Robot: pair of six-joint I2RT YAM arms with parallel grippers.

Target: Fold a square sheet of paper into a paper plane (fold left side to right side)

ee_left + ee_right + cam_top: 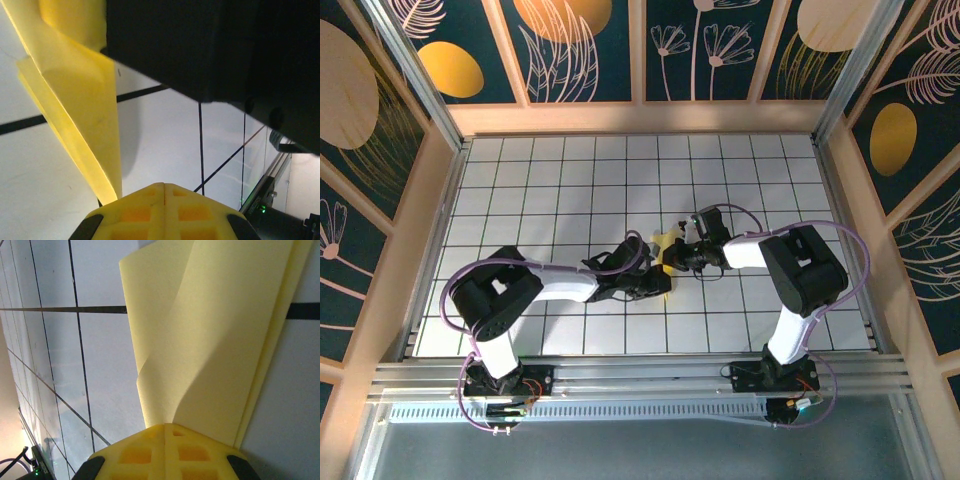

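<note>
The sheet of paper (665, 243) is pale yellow, folded into layers, and stands partly raised off the white grid table between the two arms. My right gripper (675, 258) comes in from the right. Its yellow pads (150, 450) are pressed together at the paper's lower edge (215, 340), and a curled flap rises from them. My left gripper (665, 285) reaches in from the left with its jaws shut (164, 186). The paper's narrow pointed end (85, 100) runs down just beside its left fingertip, not between the pads. The right arm's dark body (210, 45) hangs above.
The white grid table (570, 180) is boxed in by wooden walls with painted panels (450, 70) at the back and sides. An aluminium rail (640, 375) carrying both arm bases runs along the near edge.
</note>
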